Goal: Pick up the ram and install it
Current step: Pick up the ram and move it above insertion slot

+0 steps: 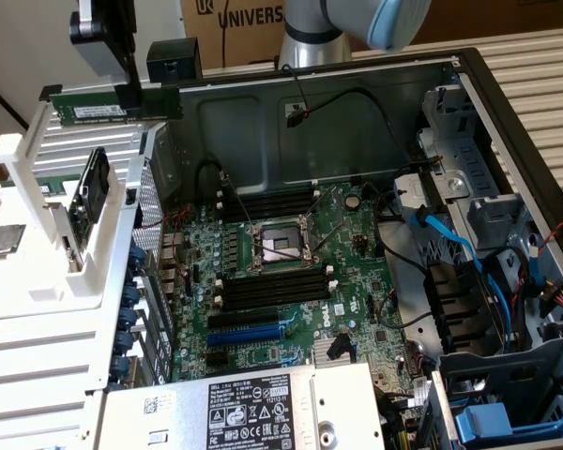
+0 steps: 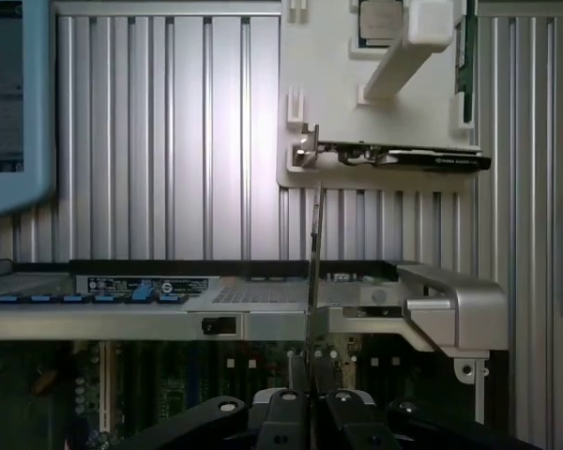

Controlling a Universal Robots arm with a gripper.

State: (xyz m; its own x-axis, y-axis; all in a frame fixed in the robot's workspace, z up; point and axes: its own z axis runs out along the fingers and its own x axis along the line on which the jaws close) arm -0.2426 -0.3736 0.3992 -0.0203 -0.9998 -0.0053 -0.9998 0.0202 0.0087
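Exterior view shows the claw [image 1: 131,94] clamped on the ram [image 1: 113,105], lifted above the white rack [image 1: 38,309]; carrying toward the black memory slots [image 1: 263,289] likely needs careful alignment.

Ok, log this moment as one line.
hand: shut on ram | ram: held edge-up, lifted clear above white holder rack | motherboard: black memory slots without a stick | install: not done

ram [image 1: 94,111]: held level in the gripper [image 1: 129,92], above the white holder rack [image 1: 38,281], at exterior view's left of the open computer case [image 1: 507,122]
motherboard [image 1: 357,281]: in the case floor
memory slots [image 1: 267,289]: either side of the CPU socket [image 1: 277,246]
power supply [image 1: 253,408]: before the motherboard
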